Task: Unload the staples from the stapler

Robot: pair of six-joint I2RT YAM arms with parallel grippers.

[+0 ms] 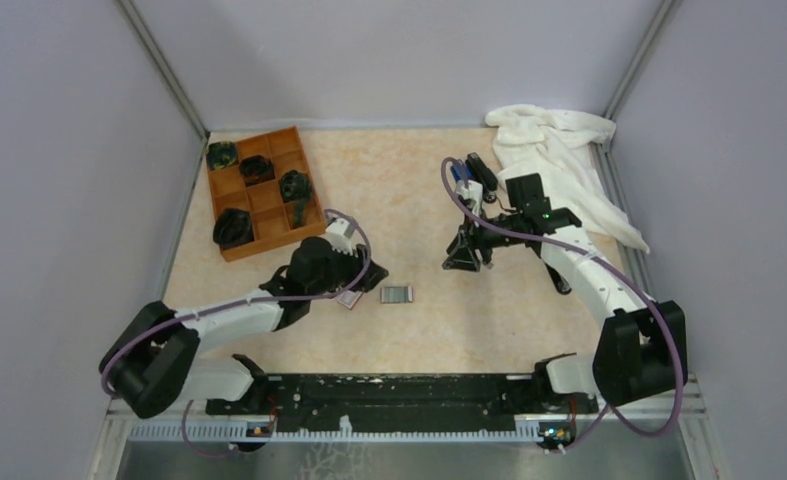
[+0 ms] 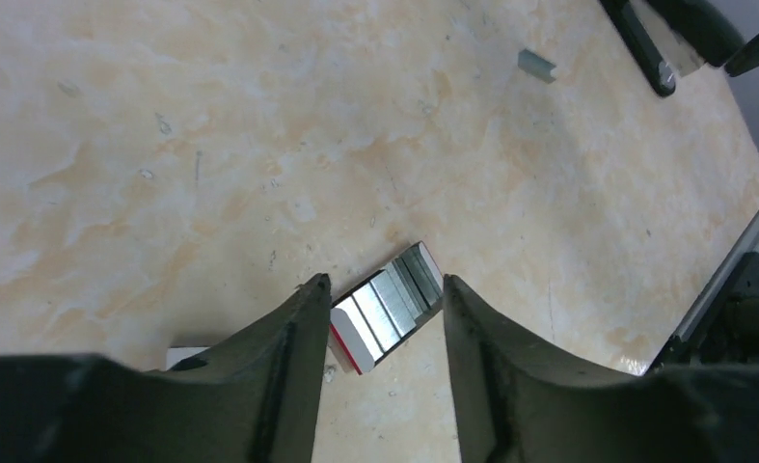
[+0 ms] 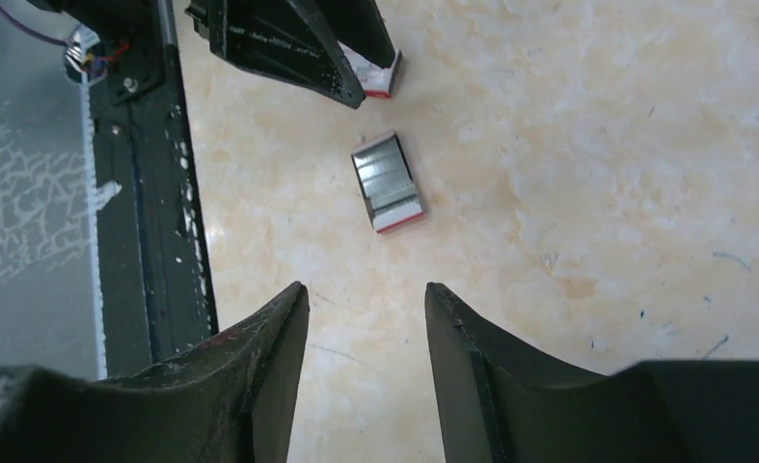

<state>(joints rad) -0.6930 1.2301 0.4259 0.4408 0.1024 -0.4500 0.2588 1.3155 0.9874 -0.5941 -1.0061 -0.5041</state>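
The left claw (image 2: 383, 282) hung spread wide and empty, a small open card box (image 2: 387, 309) just past its tips. The right claw (image 3: 365, 287) gaped too, holding nothing. The staples (image 2: 537, 65) lay loose on the table (image 2: 163, 145), near the stapler (image 2: 642, 46).

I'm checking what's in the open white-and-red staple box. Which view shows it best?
Right wrist: the staple box lies whole, with its contents plain. Left wrist shows it at a slant; top external shows only a small grey patch.
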